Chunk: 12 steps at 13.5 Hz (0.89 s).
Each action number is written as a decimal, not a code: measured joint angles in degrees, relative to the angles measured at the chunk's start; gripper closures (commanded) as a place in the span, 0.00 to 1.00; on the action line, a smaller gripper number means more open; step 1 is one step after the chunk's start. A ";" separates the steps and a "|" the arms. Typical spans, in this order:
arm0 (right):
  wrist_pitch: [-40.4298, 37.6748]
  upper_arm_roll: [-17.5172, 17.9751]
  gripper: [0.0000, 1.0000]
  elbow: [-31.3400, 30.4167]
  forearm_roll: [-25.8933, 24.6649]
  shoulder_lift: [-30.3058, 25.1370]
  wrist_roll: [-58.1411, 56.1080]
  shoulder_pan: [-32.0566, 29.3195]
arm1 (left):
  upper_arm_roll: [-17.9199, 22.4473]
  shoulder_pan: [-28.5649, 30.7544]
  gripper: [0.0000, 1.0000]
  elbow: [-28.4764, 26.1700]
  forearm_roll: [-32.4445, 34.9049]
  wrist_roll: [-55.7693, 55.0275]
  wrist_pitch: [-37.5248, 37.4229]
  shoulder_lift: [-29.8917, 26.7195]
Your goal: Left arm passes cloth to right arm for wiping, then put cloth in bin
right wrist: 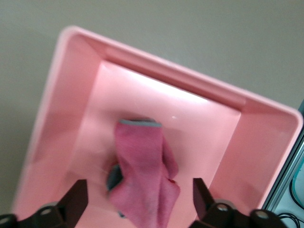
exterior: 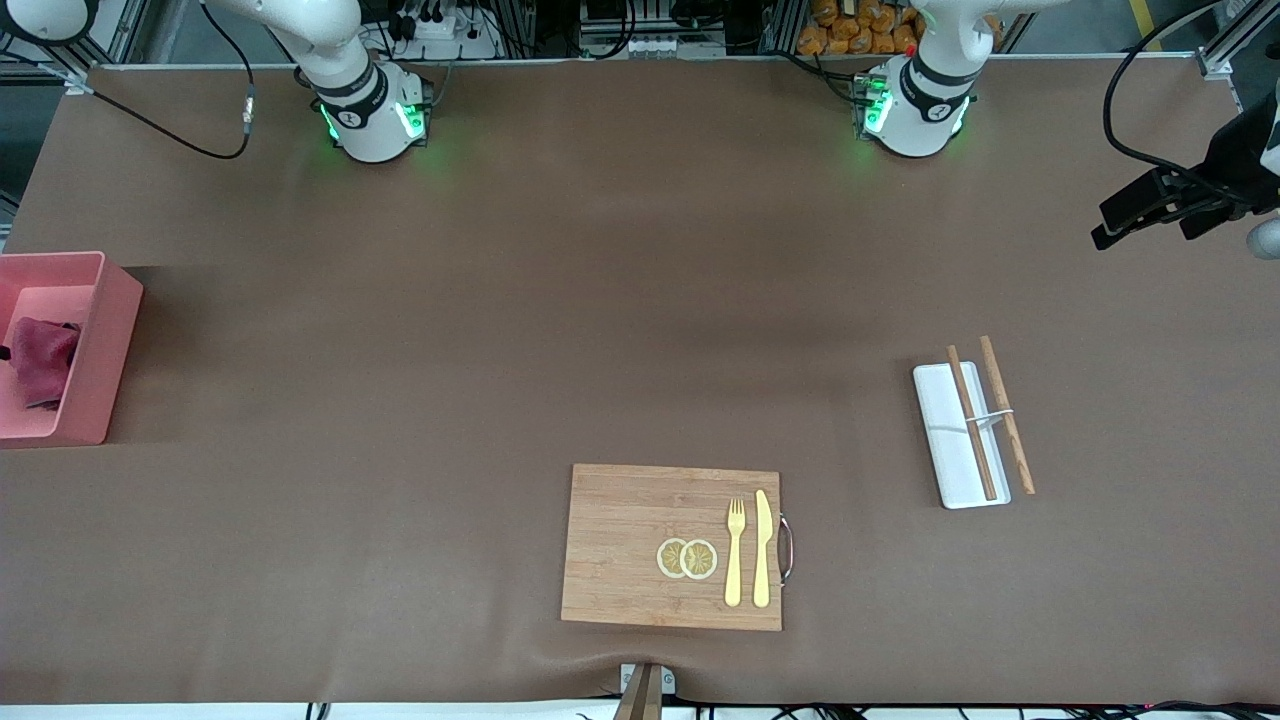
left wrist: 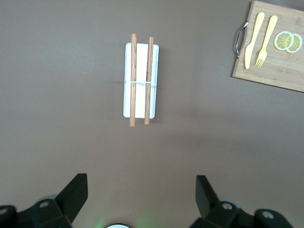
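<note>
While the cloth [right wrist: 145,178] is lying crumpled inside the bin [right wrist: 61,95], it is being judged as light, soft and limp, likely to sag and fold wherever it is taken; a raised fold at its top is being judged the best place for a pinch, should it need lifting again. The right gripper [right wrist: 140,202] is being held over the bin at the right arm's end of the table, its fingers spread wide with nothing between them, so the cloth appears to be already released. Nearest the front camera, a wooden board [exterior: 640,520] is carrying two lemon slices [exterior: 687,558], a fork [exterior: 735,550] and a knife [exterior: 762,548]. Farther back, toward the left arm's end, a white tray [left wrist: 141,80] is bearing chopsticks [left wrist: 133,78]. The left gripper [left wrist: 141,197] is being kept waiting above bare table near that tray, opened wide and empty. Nothing is being seen in the way of the bin.
</note>
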 measured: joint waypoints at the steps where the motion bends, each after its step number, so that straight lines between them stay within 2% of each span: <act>1: -2.88 0.09 0.00 0.23 0.00 -1.96 2.30 1.44 | 0.00 0.00 0.00 0.00 0.00 0.00 0.00 0.00; 6: -15.27 0.35 0.00 0.36 -0.61 -11.19 17.70 11.33 | 0.00 0.00 0.00 0.00 0.00 0.00 0.00 0.00; 12: -24.39 0.70 0.00 0.30 -1.80 -15.61 39.58 24.49 | 0.00 0.00 0.00 0.01 0.00 1.07 -0.01 -0.01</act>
